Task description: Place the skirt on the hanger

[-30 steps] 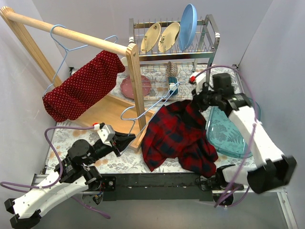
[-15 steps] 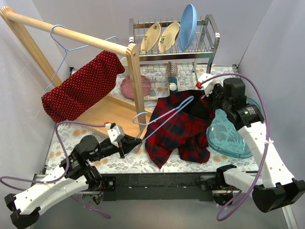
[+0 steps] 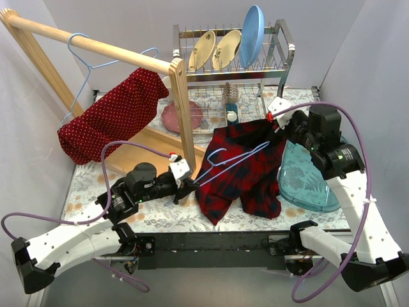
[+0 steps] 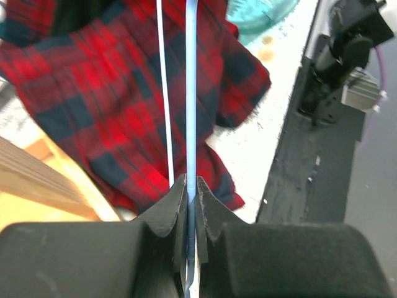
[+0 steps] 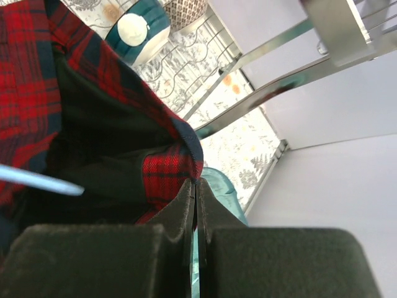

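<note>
From above, the dish rack (image 3: 281,61) holds three plates (image 3: 227,46) upright, with a cup (image 3: 231,115) on its lower shelf. A red dotted cloth hangs under the wooden rail (image 3: 89,46) at the left. The left gripper (image 3: 190,185) clamps a wire hanger (image 3: 236,157), which has shifted further right across the skirt (image 3: 246,176) than half a second ago. The right gripper (image 3: 281,125) pinches the skirt's top edge beside the tray (image 3: 307,182).

In the left wrist view, the fingers (image 4: 167,208) squeeze the hanger's wire over the skirt.

In the right wrist view, the fingers (image 5: 214,205) are closed tight on the skirt's edge.

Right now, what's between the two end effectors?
Top view: the plaid skirt, with the blue wire hanger across it. Left end effector clamps the hanger, right end effector the skirt.
</note>
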Tool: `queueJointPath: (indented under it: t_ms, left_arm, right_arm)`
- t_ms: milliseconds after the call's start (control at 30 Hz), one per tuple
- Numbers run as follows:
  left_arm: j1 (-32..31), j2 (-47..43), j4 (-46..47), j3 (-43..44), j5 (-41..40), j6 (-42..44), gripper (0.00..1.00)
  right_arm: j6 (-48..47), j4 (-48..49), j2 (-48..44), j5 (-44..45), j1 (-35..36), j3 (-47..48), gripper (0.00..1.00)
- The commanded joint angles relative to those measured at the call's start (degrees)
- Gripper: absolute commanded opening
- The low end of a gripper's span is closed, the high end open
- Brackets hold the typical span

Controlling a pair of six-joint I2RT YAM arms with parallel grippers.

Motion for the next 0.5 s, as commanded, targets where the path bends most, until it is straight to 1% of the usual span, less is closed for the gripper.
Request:
queueJointPath:
  t_ms: [0, 100, 133, 300, 433, 467]
  left_arm:
    - [0.4, 0.1, -2.9, 4.8, -4.5, 2.7, 0.0]
    - [0.3, 0.0, -5.0, 6.1, -6.6, 3.2, 0.0]
    - [0.4, 0.4, -5.5, 6.6, -7.0, 3.6, 0.0]
    - [0.4, 5.7, -7.5, 9.5, -8.8, 4.3, 0.0]
    - [0.3, 9.6, -7.2, 12.1, -8.1, 5.6, 0.0]
    - [0.4, 10.7, -7.1, 12.7, -6.9, 6.4, 0.0]
  right_arm:
    - [-4.7, 2.7, -3.4, 0.0, 0.0, 3.4, 0.01]
    - [-5.5, 2.5, -4.7, 0.0, 0.0, 4.1, 0.01]
    - [-5.3, 2.0, -4.9, -1.4, 0.0, 4.8, 0.01]
    - [-3.5, -0.2, -3.8, -6.1, 0.0, 9.1, 0.01]
    - [-3.1, -2.2, -3.7, -11.7, 0.0, 9.8, 0.01]
    - [-3.0, -2.4, -3.7, -12.7, 0.0, 9.7, 0.01]
